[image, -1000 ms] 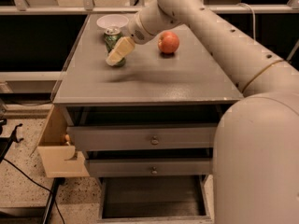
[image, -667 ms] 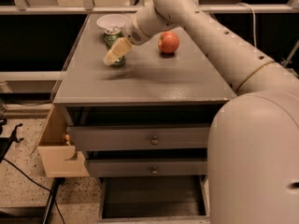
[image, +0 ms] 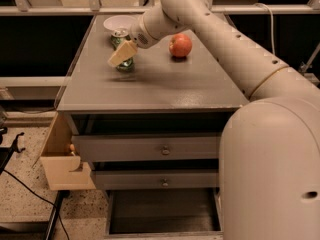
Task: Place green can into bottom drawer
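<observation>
Gripper (image: 123,54) at green can (image: 125,65), back-left corner of surface (image: 150,91); jaws: can't tell. Bottom drawer (image: 165,210) open; lift + drop-in not done.

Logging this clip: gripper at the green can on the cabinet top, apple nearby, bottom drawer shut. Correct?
Not quite: the bottom drawer is pulled open, as the camera view shows. The gripper is at the green can on the cabinet top, apple nearby.

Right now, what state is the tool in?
Tool: at the green can on the cabinet top; open or closed cannot be told; not yet holding anything.
</observation>
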`<control>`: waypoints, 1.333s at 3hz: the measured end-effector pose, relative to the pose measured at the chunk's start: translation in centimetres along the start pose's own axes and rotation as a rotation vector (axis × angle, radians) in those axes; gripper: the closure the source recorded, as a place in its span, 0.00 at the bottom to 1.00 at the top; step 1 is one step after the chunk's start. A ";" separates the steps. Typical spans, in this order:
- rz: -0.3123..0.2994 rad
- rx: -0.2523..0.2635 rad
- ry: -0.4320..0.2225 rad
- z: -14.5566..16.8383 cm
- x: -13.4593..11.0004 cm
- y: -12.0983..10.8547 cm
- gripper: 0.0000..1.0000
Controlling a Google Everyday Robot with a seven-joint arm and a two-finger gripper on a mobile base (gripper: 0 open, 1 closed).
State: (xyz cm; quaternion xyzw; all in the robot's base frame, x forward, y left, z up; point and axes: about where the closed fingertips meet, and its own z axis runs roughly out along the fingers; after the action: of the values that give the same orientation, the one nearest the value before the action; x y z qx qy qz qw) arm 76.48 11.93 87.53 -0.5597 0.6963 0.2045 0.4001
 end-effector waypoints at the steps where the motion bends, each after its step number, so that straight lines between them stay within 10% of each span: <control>1: 0.000 0.000 0.000 0.0 0.0 0.0 0.42; 4: 0.000 -0.001 0.000 0.0 0.0 0.0 1.00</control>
State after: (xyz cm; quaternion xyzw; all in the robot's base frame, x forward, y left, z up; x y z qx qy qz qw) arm 76.47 11.96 87.50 -0.5599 0.6962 0.2047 0.3999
